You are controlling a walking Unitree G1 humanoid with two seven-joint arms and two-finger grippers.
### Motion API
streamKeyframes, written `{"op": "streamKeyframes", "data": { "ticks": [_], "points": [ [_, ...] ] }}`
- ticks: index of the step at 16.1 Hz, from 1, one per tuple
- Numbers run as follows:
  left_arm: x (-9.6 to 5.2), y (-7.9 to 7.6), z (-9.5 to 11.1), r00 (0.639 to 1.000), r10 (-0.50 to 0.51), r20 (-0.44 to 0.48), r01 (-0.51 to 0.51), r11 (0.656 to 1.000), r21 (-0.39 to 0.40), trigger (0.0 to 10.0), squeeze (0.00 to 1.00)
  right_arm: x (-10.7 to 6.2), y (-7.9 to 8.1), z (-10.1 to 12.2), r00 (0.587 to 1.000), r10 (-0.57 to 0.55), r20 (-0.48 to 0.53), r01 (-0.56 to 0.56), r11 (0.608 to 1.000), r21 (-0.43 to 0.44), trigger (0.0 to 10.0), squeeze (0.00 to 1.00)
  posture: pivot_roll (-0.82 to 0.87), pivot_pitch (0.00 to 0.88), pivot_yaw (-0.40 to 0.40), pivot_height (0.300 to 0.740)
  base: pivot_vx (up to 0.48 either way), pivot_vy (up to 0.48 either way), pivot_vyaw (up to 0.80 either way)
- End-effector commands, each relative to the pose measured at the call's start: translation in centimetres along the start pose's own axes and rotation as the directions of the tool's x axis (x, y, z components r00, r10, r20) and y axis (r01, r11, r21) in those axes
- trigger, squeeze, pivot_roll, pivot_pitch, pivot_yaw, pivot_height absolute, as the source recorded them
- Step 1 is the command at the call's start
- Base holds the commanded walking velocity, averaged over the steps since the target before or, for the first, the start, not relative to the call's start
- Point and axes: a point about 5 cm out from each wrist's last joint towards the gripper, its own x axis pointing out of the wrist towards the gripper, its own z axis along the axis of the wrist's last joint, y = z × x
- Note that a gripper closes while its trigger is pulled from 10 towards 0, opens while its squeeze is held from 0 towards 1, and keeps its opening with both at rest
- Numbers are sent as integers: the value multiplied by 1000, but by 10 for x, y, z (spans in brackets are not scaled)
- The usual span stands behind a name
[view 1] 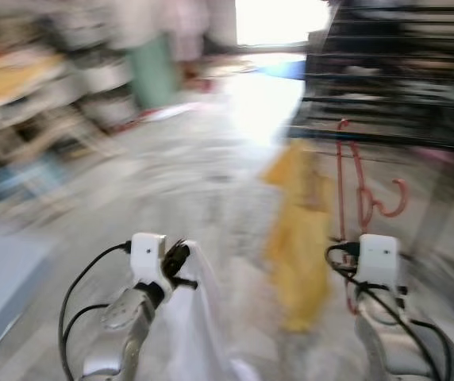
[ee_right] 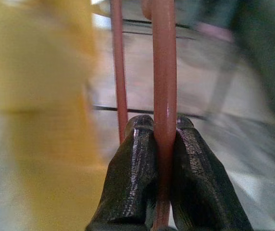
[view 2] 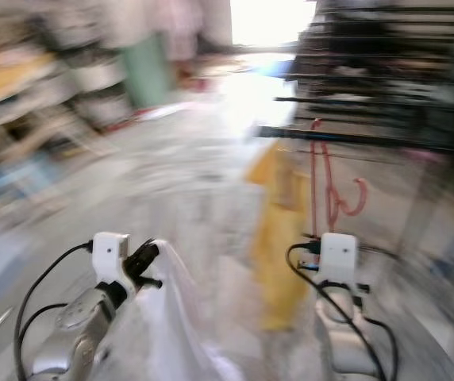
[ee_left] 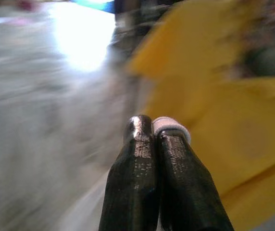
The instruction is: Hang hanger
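Nearest, the left end effector [ee_left: 152,137] is pinched shut on a fold of white cloth [view 1: 191,317], while the right end effector [ee_right: 165,139] is clamped on a bar of the red hanger [view 1: 352,190], which is held upright with a yellow garment [view 1: 298,238] draped beside it. Farther off, the dark drying rack [view 1: 394,95] is seen through heavy blur, so the hanger is judged carried but not yet hung; the approach and hooking are left.

Heavy motion blur throughout | daylight glare, probably a doorway [view 1: 278,20] | floor [view 1: 263,107] washed out
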Motion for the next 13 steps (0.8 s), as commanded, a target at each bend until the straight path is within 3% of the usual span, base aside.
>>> {"op": "streamKeyframes", "data": {
  "ticks": [1,3,13],
  "points": [
    [-5,6,2,1000,13,11,-13,1000,25,10000,0,-1,14,7,999,40,16,-40,999,19,10000,0,-163,21,125,740,337,0,-800],
    [-5,6,1,1000,14,12,-14,1000,26,10000,0,-2,15,7,999,43,11,-43,999,18,10000,0,-163,23,123,740,339,0,-800],
    [-6,3,-6,1000,17,-24,-16,1000,23,10000,0,1,19,-1,997,48,-66,-48,999,-2,10000,0,-157,27,114,740,32,0,0]
  ]
}}
